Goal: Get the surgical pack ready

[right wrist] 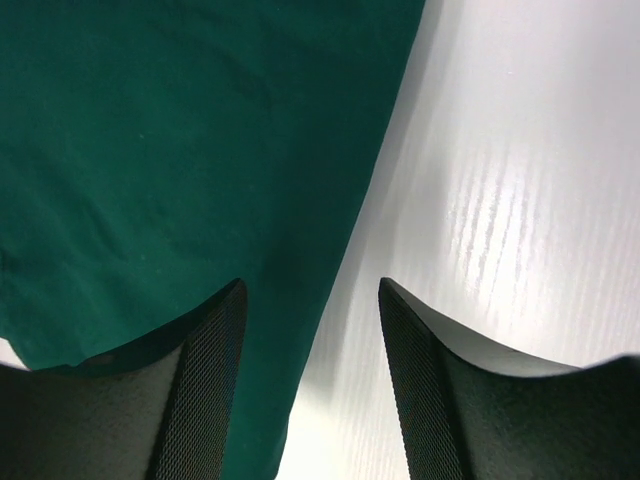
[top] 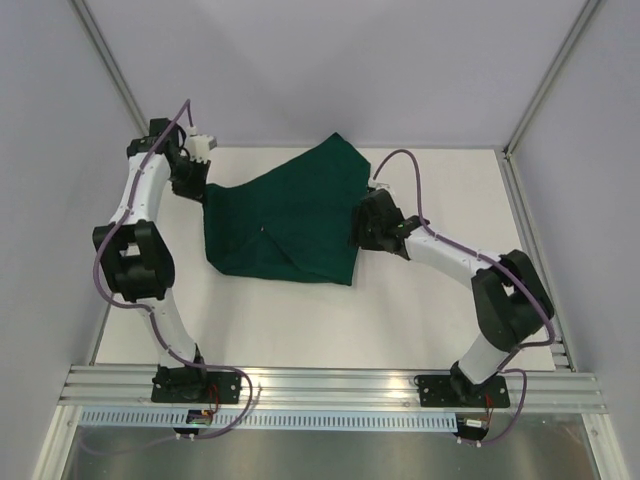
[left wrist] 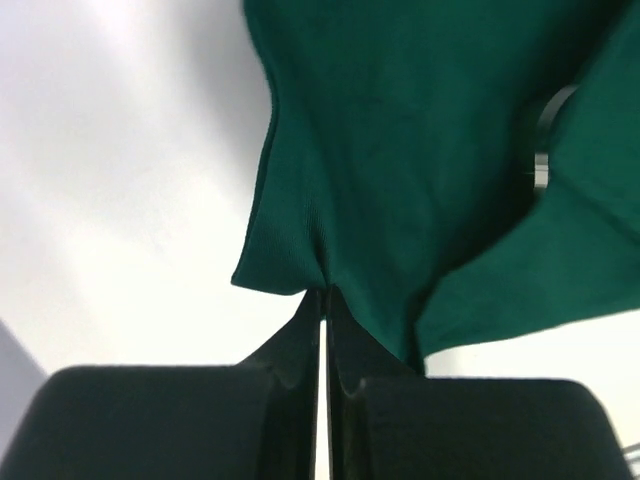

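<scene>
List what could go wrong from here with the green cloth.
1. The left fingers pinch only a small bit of the green cloth at its edge; a pull may slip it free.
2. The right fingers stand open astride the opposite edge, one over bare table; closing may miss the fabric.

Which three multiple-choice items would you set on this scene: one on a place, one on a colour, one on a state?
1. Where does the cloth lie?
A. on the white table
B. in a steel tray
C. over the front rail

2. What colour is the cloth?
A. white
B. dark green
C. red

3. How is the left gripper?
A. open wide above bare table
B. holding a metal instrument
C. shut on the cloth's edge

Answers: 1 A, the top view shows it spread on the table; 2 B, every view shows dark green; 3 C, the left wrist view shows its jaws together, pinching the cloth.
</scene>
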Controlling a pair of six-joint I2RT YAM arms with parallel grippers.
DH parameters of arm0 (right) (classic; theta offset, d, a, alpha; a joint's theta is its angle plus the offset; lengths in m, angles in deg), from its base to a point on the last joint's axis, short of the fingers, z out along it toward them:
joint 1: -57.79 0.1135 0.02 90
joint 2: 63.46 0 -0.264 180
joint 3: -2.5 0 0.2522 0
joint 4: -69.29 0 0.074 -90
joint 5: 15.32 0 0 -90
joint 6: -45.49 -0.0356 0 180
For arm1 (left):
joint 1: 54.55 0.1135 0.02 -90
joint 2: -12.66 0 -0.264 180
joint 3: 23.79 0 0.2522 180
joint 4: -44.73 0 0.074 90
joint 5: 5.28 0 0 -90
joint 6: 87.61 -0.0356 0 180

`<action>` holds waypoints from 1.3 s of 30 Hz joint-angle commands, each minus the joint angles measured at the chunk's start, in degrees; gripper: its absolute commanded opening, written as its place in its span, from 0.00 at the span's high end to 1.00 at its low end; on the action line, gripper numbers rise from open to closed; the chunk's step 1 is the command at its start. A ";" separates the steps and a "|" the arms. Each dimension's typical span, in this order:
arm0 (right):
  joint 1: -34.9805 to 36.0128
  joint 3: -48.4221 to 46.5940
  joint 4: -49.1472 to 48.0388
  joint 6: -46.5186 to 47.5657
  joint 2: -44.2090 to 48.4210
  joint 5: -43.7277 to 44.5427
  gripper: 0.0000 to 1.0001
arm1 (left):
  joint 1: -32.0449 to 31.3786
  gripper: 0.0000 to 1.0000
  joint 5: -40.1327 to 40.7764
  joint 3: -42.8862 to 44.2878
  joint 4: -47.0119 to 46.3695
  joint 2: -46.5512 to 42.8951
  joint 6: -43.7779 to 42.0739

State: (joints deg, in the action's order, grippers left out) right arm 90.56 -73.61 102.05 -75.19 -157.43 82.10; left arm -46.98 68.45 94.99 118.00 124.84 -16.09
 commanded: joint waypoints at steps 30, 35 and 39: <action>-2.89 -0.93 -16.63 1.32 -8.60 -19.81 0.45 | -38.33 1.00 -13.08 8.29 -2.98 7.78 9.69; -4.21 -0.06 -14.96 -1.66 -7.10 -18.76 0.45 | -38.42 1.00 -15.01 3.54 -7.74 8.84 10.57; -5.00 0.91 -13.30 -2.55 -3.95 -16.22 0.44 | -38.42 1.00 -15.98 3.44 -7.91 11.39 9.70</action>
State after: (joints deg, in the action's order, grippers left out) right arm 86.06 -73.02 89.68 -75.93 -165.91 64.75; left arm -84.88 56.03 98.05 113.54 135.70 -6.99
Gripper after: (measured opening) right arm 0.558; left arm 0.008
